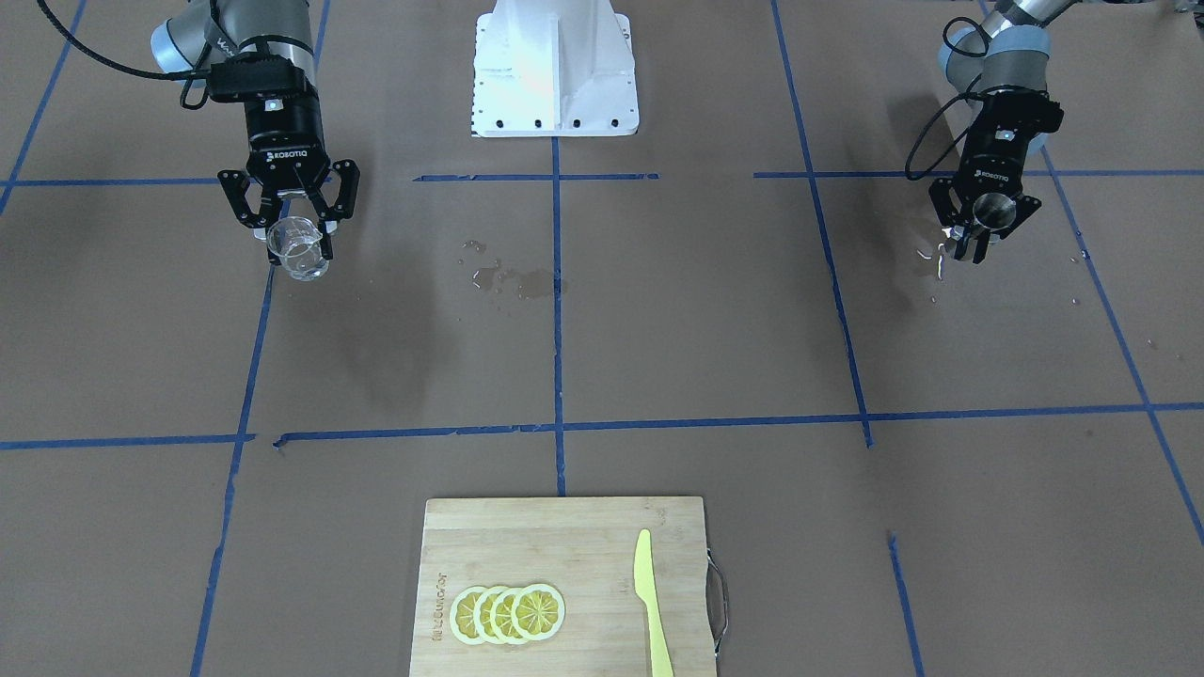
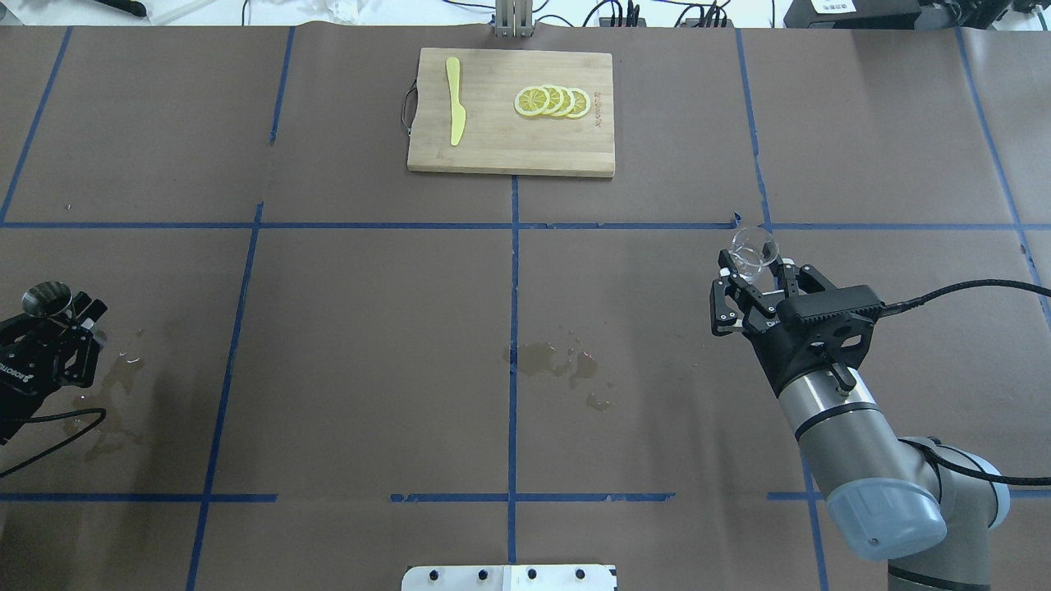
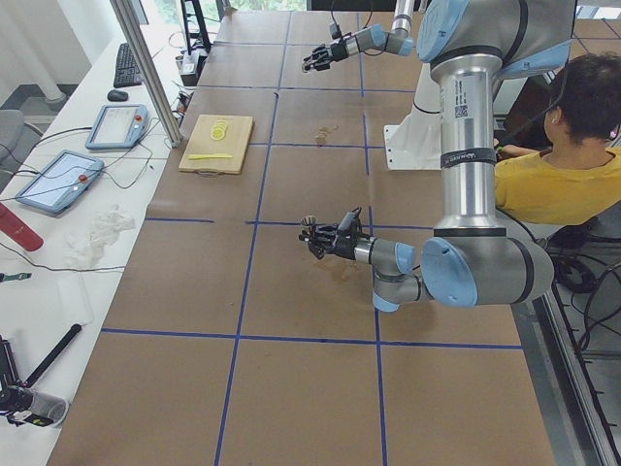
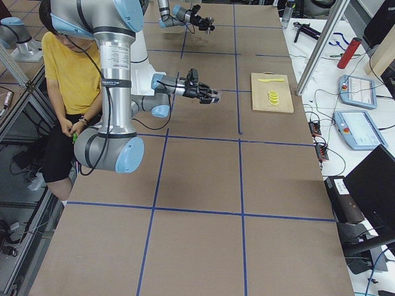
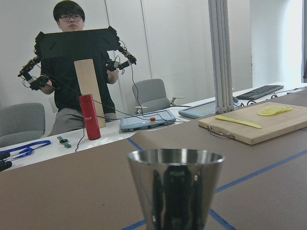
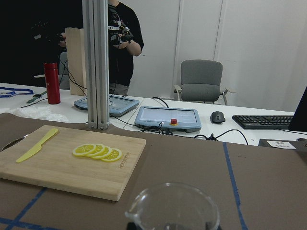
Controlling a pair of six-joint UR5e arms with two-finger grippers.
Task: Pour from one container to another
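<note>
Seen from behind the robot, the right gripper (image 2: 755,268) clamped the glass cup (image 2: 754,249) at three o'clock. The left gripper (image 1: 974,239) gripped the steel jigger (image 1: 993,211) at nine, well apart. Pouring looked not yet begun; next the left gripper would lower the jigger and let it go.

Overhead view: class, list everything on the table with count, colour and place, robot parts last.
glass cup: one, clear, in the right gripper, right half
jigger: one, shiny steel, in the left gripper, left edge
cutting board: one, light wood, far centre
lemon slices: four, yellow, overlapping on the board's right part
knife: one, yellow, on the board's left part
wet patches: two areas, dark, table centre and by the left gripper
tape lines: several, blue, gridding the brown table
right gripper: one, black, shut on the glass cup
left gripper: one, black, shut on the jigger
</note>
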